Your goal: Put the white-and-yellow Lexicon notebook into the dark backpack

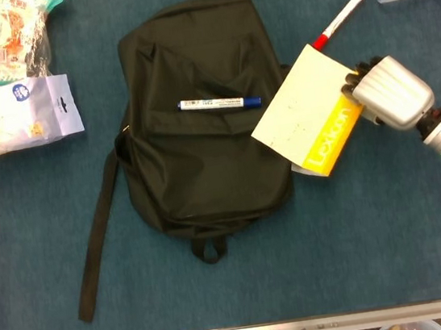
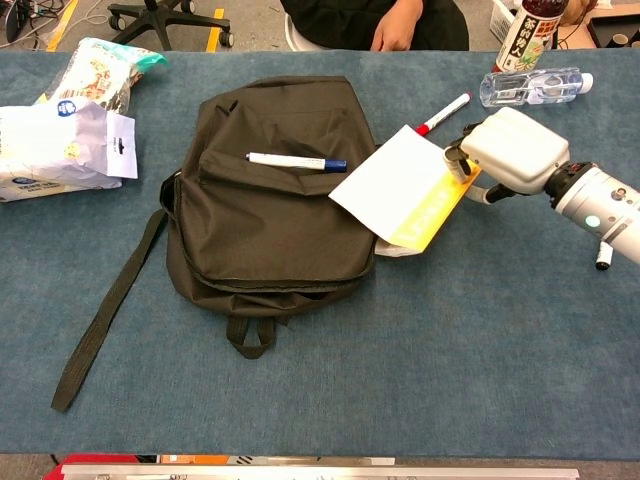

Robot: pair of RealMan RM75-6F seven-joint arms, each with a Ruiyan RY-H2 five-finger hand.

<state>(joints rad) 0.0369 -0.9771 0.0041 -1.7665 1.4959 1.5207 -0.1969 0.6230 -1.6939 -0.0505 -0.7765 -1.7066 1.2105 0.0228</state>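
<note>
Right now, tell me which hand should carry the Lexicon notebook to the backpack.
Right. The right hand already grips the notebook at its yellow edge, beside the backpack. The left hand is not in view.

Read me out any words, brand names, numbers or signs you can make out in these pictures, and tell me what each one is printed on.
"Lexicon": on the yellow band of the notebook, held by the right robot hand.
Printing and a barcode on the snack bags: too small to read.
Characters on the bottle label at the table's far edge: too blurred to read.
Blue-capped marker on the backpack: print unreadable.
</note>
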